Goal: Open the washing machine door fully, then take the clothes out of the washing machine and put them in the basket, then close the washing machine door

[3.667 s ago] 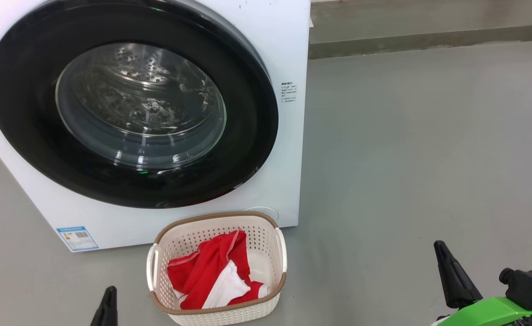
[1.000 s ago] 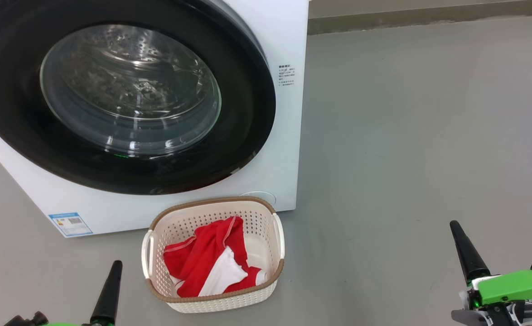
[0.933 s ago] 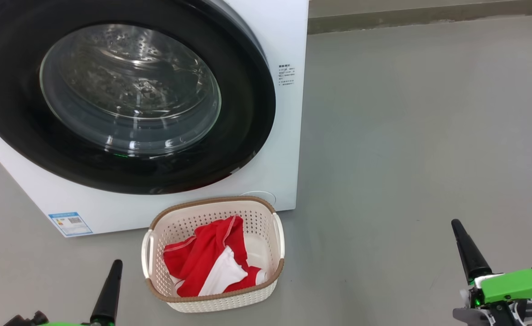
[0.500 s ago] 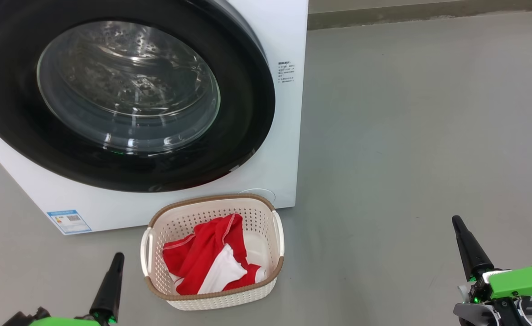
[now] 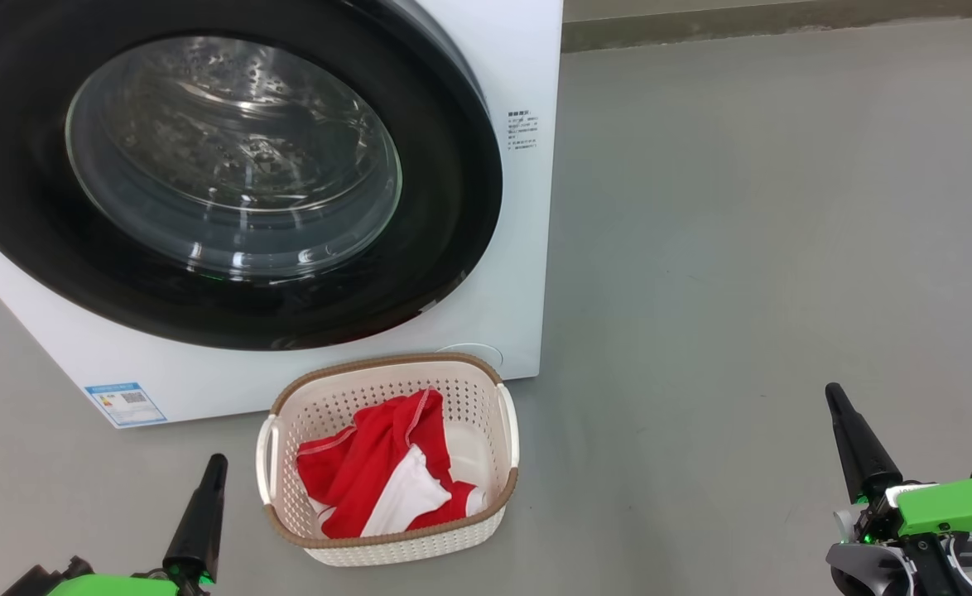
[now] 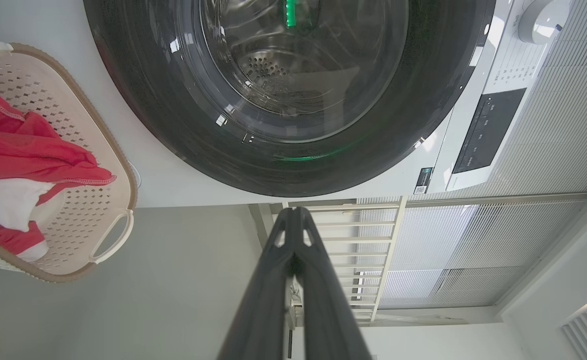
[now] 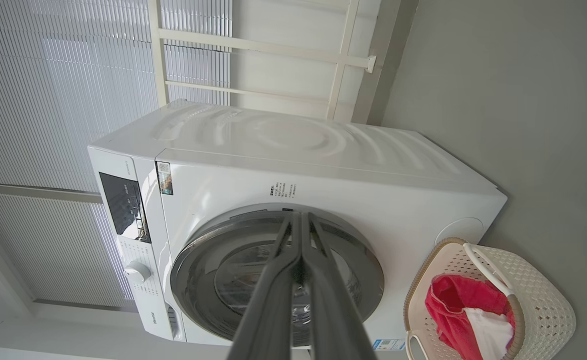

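Note:
The white washing machine (image 5: 527, 66) stands at the upper left with its black-rimmed glass door (image 5: 229, 165) lying flat against the front. Through the glass the steel drum shows, with no red fabric visible. Red and white clothes (image 5: 387, 480) lie in the cream basket (image 5: 469, 542) on the floor before the machine. My left gripper (image 5: 214, 463) is shut and empty, low at the basket's left. Far to the right, my right gripper (image 5: 834, 396) is shut and empty. The wrist views show the door (image 6: 293, 90), door (image 7: 278, 275), basket (image 6: 118, 165), basket (image 7: 543, 310), clothes (image 6: 23, 150) and clothes (image 7: 453, 305), with both fingertip pairs pressed together.
Grey floor (image 5: 743, 248) spreads to the right of the machine and between the basket and my right gripper. A wall base (image 5: 784, 21) runs along the back. The machine's control panel (image 7: 123, 205) and dial (image 7: 137, 271) sit on its upper front. White window frames (image 6: 373, 240) stand behind.
The camera has dipped slightly, shifting the scene up. Both grippers have turned and shifted a little into view, still shut. Door, basket and clothes have not moved.

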Robot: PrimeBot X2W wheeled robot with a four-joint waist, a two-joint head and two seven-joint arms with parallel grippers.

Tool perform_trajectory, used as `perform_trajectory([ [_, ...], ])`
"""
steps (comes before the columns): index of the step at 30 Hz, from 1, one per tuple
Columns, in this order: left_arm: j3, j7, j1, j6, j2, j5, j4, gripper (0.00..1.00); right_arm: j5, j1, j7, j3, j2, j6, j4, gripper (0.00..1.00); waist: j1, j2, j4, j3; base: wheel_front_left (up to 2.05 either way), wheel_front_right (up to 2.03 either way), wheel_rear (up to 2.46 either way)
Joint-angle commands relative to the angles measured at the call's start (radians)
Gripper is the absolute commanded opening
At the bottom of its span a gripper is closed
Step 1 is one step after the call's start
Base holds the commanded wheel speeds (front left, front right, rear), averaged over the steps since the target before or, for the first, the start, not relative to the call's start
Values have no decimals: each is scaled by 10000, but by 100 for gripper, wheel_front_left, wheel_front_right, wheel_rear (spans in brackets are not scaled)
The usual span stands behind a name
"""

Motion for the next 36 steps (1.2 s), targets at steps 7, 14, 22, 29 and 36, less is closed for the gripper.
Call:
perform_trajectory([
  [7, 338, 77, -402, 4, 81, -66, -206, 0, 38, -402, 64, 123, -87, -7, -247, 0, 0, 0, 0, 0, 0, 0, 0],
  [14, 337, 76, -402, 4, 81, -67, -206, 0, 39, -402, 64, 123, -87, -7, -247, 0, 0, 0, 0, 0, 0, 0, 0],
  [22, 337, 76, -402, 4, 81, -67, -206, 0, 39, -402, 64, 124, -87, -7, -247, 0, 0, 0, 0, 0, 0, 0, 0],
  [29, 337, 76, -402, 4, 81, -67, -206, 0, 39, -402, 63, 124, -87, -7, -247, 0, 0, 0, 0, 0, 0, 0, 0],
  [36, 336, 75, -402, 4, 81, -68, -206, 0, 40, -402, 63, 125, -87, -7, -247, 0, 0, 0, 0, 0, 0, 0, 0],
])
